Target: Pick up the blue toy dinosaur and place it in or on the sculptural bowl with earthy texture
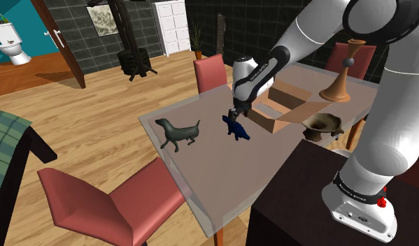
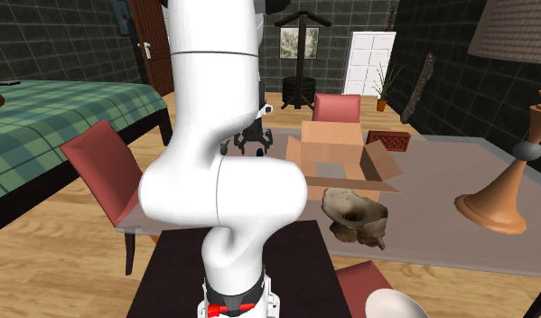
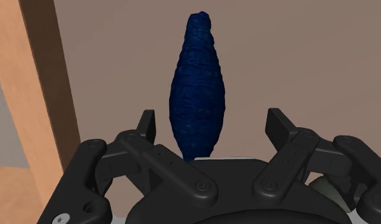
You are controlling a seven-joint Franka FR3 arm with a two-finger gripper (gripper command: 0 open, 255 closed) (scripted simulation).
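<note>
A dark blue toy dinosaur (image 1: 236,128) stands on the glass table (image 1: 201,175), beside an open cardboard box. My black gripper (image 1: 235,115) hangs straight over it, fingers pointing down and open. In the wrist view the blue dinosaur (image 3: 196,95) lies between and beyond the two fingers (image 3: 146,125), with a gap on each side and nothing held by the gripper (image 3: 211,122). The brown, rough-textured bowl (image 1: 322,126) sits near the table edge closest to my stand, past the box. The second exterior view shows the bowl (image 2: 354,215) just in front of the box.
A grey toy dog (image 1: 178,131) stands towards the shoulder view's left of the blue dinosaur. The open cardboard box (image 1: 285,105) lies between the dinosaur and the bowl. A tall wooden table lamp (image 1: 343,77) stands behind the bowl. Red chairs (image 1: 106,203) ring the table.
</note>
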